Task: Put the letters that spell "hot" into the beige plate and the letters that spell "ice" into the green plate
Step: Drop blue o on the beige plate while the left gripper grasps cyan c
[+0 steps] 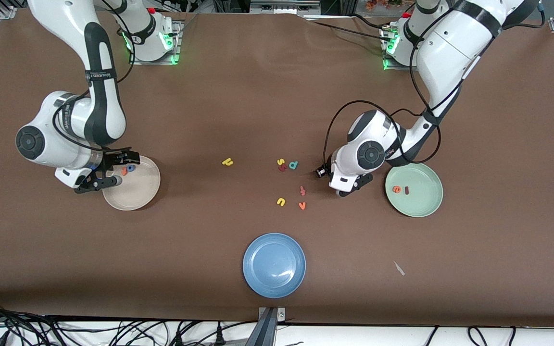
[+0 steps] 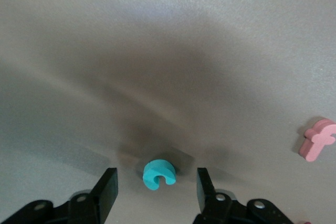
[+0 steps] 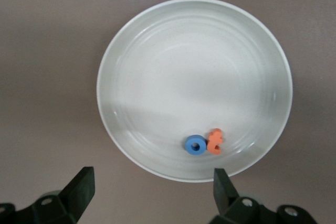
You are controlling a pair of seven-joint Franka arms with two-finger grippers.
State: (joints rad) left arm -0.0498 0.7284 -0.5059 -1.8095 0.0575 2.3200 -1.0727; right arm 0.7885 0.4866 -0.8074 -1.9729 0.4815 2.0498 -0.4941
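Left end effector [image 2: 155, 184], jaws apart, straddles the teal c [image 2: 159, 174] on the table [image 1: 258, 96]; centre it, then squeeze gently. Right end effector [image 3: 152, 187] hangs released over the beige plate [image 3: 157, 66]

Brown table [image 1: 258, 96] under even light; cables along white edge nearest front camera.

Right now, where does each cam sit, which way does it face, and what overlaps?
Front: high, across the table from both bases, looking down; shows both arms, the beige plate, green plate, blue plate.
Left wrist: on the left arm, aimed down past the left tool at the teal c.
Right wrist: looks down past the right tool onto the beige plate.
Shared: front and right wrist both show the blue o and orange t.
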